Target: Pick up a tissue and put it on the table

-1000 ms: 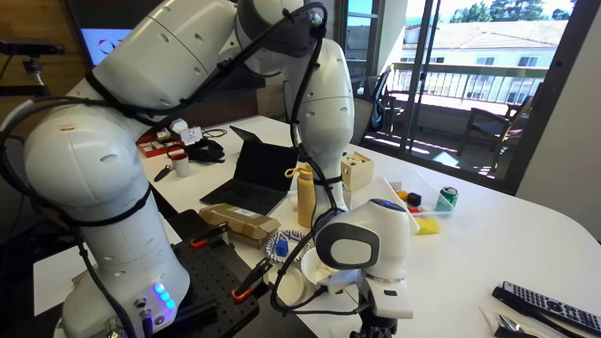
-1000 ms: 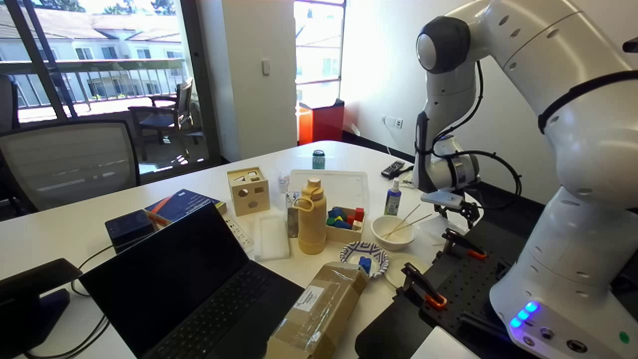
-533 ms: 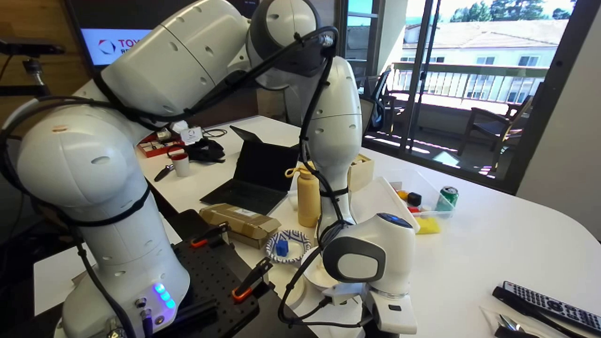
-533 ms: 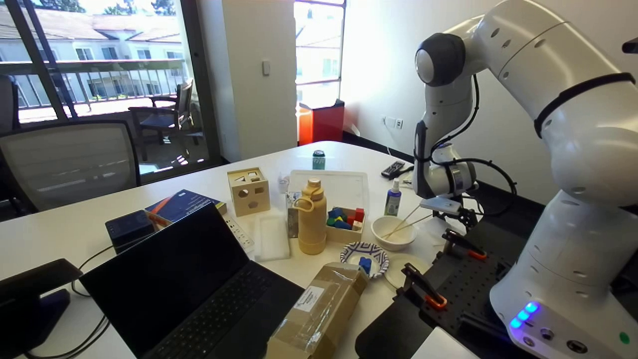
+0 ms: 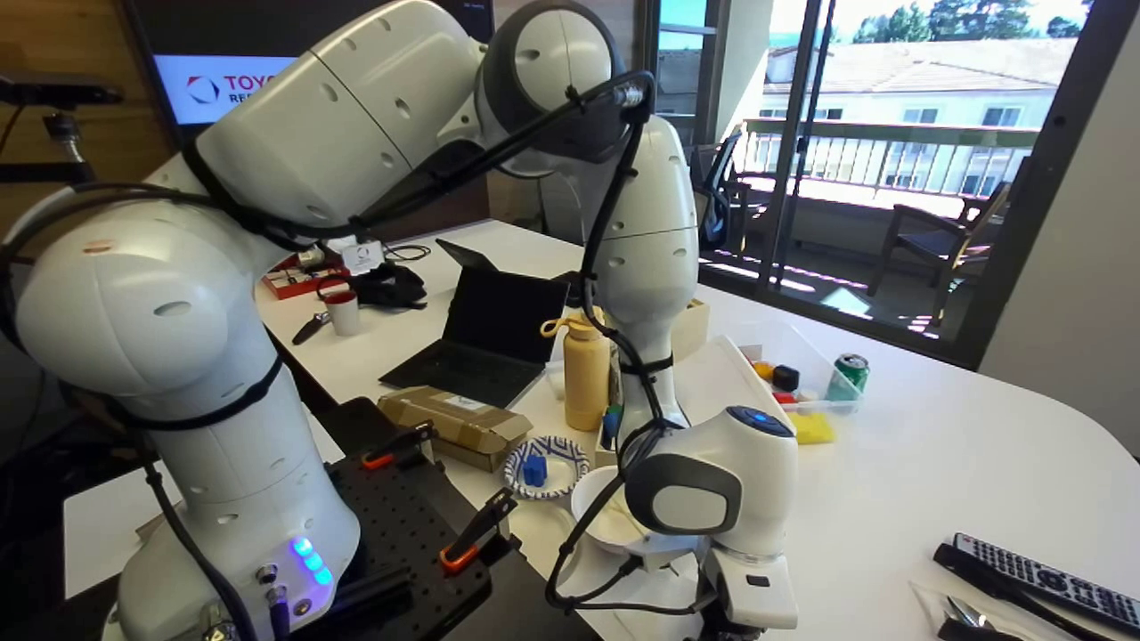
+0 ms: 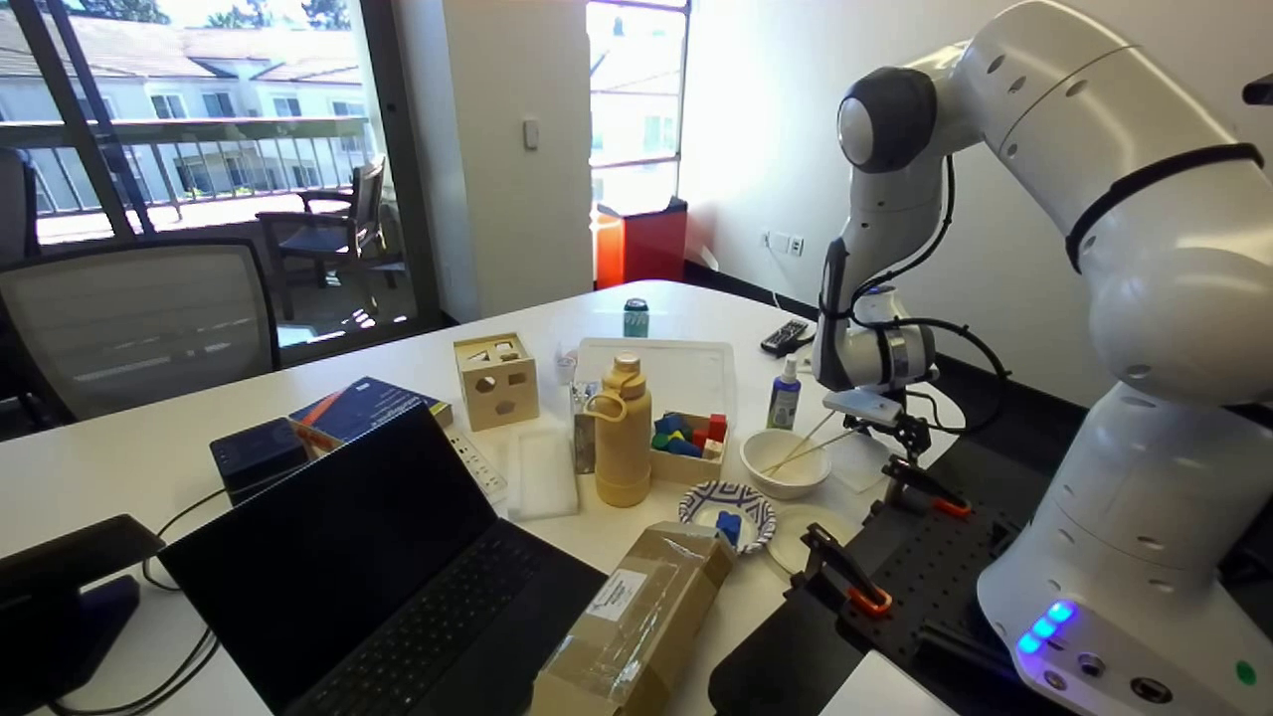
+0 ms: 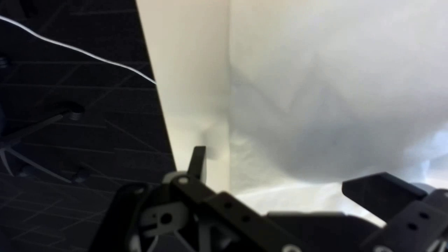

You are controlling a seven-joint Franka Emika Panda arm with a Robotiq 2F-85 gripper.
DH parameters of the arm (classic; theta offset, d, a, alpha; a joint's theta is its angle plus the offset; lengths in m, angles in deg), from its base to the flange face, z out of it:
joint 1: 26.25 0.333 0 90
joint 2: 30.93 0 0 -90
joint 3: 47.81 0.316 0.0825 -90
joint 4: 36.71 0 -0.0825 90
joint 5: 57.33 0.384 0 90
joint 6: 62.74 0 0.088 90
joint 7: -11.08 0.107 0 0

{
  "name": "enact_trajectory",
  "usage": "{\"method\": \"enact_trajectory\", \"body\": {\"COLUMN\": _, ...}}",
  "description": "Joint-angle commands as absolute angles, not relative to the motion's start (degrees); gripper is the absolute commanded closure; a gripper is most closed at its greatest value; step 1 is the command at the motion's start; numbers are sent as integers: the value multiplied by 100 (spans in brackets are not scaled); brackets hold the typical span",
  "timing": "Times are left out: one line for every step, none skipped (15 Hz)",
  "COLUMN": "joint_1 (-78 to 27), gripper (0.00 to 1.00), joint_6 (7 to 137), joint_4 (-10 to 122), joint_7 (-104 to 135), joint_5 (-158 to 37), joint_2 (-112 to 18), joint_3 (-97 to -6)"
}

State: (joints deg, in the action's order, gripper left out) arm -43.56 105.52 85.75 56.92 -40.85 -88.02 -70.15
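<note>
A thin white tissue (image 7: 315, 87) lies on the white table (image 7: 189, 52), near the table's edge. It fills much of the wrist view, with a straight side and some creases. It also shows beside the white bowl in an exterior view (image 6: 857, 463) and, partly covered by the arm, in an exterior view (image 5: 646, 595). My gripper (image 7: 274, 167) is open and empty, fingers wide apart. One finger is over the bare table strip near the edge, the other over the tissue. Whether the fingers touch the tissue I cannot tell. The fingertips are out of frame in one exterior view but visible in the other.
A white bowl (image 6: 761, 477) with chopsticks stands close to the gripper. Nearby are a spray bottle (image 6: 784, 398), a patterned plate (image 6: 696, 522) with a blue block, a yellow bottle (image 6: 623, 447) and a black clamp (image 6: 920, 479). A remote (image 5: 1042, 574) lies farther along the table.
The arm has lowered and shifted sideways, and the gripper is nearer the bowl in an exterior view. The tissue's flat outline shows more clearly now.
</note>
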Motion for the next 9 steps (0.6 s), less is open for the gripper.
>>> {"method": "enact_trajectory", "body": {"joint_1": -4634, "gripper": 0, "joint_6": 10505, "joint_4": 8451, "joint_7": 5264, "joint_5": -3851, "joint_2": -8643, "joint_3": -6674}}
{"method": "enact_trajectory", "body": {"joint_1": -4701, "gripper": 0, "joint_6": 10511, "joint_4": 8419, "joint_7": 5198, "joint_5": -3808, "joint_2": -8626, "joint_3": -6579}}
{"method": "enact_trajectory", "body": {"joint_1": -4757, "gripper": 0, "joint_6": 10525, "joint_4": 8395, "joint_7": 5125, "joint_5": -3756, "joint_2": -8616, "joint_3": -6501}}
{"method": "enact_trajectory", "body": {"joint_1": -4838, "gripper": 0, "joint_6": 10528, "joint_4": 8385, "joint_7": 5056, "joint_5": -3699, "joint_2": -8598, "joint_3": -6392}}
{"method": "enact_trajectory", "body": {"joint_1": -4911, "gripper": 0, "joint_6": 10532, "joint_4": 8366, "joint_7": 4968, "joint_5": -3634, "joint_2": -8589, "joint_3": -6302}}
{"method": "enact_trajectory", "body": {"joint_1": -4941, "gripper": 0, "joint_6": 10533, "joint_4": 8368, "joint_7": 4881, "joint_5": -3576, "joint_2": -8579, "joint_3": -6256}}
{"method": "enact_trajectory", "body": {"joint_1": -4966, "gripper": 0, "joint_6": 10534, "joint_4": 8388, "joint_7": 4796, "joint_5": -3530, "joint_2": -8558, "joint_3": -6229}}
{"method": "enact_trajectory", "body": {"joint_1": -4971, "gripper": 0, "joint_6": 10531, "joint_4": 8398, "joint_7": 4734, "joint_5": -3490, "joint_2": -8552, "joint_3": -6222}}
{"method": "enact_trajectory", "body": {"joint_1": -4963, "gripper": 0, "joint_6": 10534, "joint_4": 8413, "joint_7": 4693, "joint_5": -3455, "joint_2": -8548, "joint_3": -6242}}
